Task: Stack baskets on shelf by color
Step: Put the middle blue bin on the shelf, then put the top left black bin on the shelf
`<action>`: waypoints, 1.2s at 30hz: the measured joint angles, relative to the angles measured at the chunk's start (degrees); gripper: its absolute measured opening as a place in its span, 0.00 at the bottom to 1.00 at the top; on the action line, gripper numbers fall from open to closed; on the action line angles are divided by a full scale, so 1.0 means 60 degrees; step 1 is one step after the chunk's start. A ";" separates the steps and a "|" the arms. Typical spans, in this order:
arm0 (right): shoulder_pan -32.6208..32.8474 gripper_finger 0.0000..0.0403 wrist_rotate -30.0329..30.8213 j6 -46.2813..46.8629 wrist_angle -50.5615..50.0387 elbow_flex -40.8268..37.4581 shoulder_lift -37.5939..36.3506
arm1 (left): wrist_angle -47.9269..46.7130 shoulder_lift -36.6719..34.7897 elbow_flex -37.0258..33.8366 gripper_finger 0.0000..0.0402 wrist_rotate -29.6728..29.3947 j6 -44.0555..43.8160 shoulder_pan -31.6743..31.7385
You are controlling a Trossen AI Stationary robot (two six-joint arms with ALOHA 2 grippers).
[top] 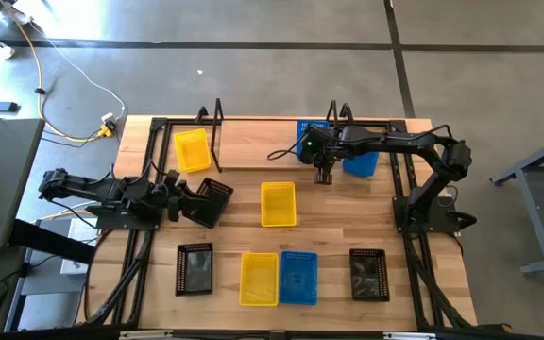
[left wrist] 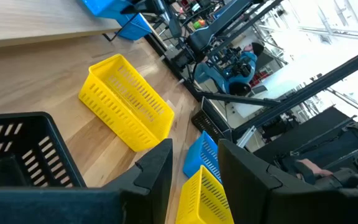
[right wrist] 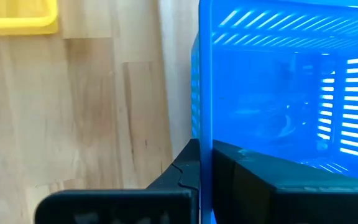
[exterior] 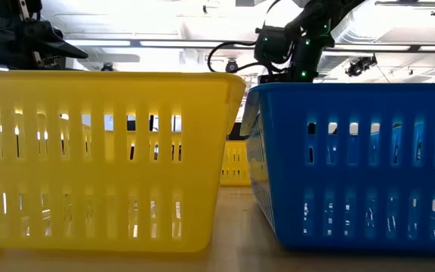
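Observation:
In the high view the shelf plank [top: 253, 144] runs along the far side between wire brackets [top: 217, 118]. A yellow basket [top: 192, 149] and a blue basket [top: 311, 129] sit beside it on the table. My right gripper [top: 326, 173] [right wrist: 205, 168] is shut on a second blue basket [top: 360, 162] at the shelf's right part. My left gripper [top: 187, 195] [left wrist: 194, 168] is open at the table's left. A tilted black basket [top: 213, 201] [left wrist: 17, 152] lies beside one finger, not between the two. My left gripper has the black basket next to the outer side of one finger [left wrist: 154, 171]; I cannot tell whether they touch. My right gripper pinches a side wall of the blue basket at its rim [right wrist: 202, 124], one finger [right wrist: 182, 171] outside and the other inside. The fingers come from above, pointing down.
A yellow basket [top: 278, 204] lies on the table's middle. Along the near edge lie a black [top: 195, 268], a yellow [top: 259, 279], a blue [top: 298, 278] and another black basket [top: 368, 274]. The near yellow [exterior: 100, 159] and blue [exterior: 357, 162] ones fill the low view.

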 joint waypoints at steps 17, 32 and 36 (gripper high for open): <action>0.0034 0.22 0.0048 0.1117 -0.0233 0.0387 0.0007 | 0.0000 -0.0004 -0.0001 0.29 0.0328 0.0077 0.0004; 0.0639 0.23 -0.0034 0.5379 -0.2274 0.2789 0.0007 | -0.0004 0.0004 0.0394 0.29 0.0437 0.2121 0.0000; 0.0763 0.23 -0.0191 0.7092 -0.2591 0.3368 0.0007 | -0.0005 0.0017 0.0779 0.29 0.0435 0.3071 0.0000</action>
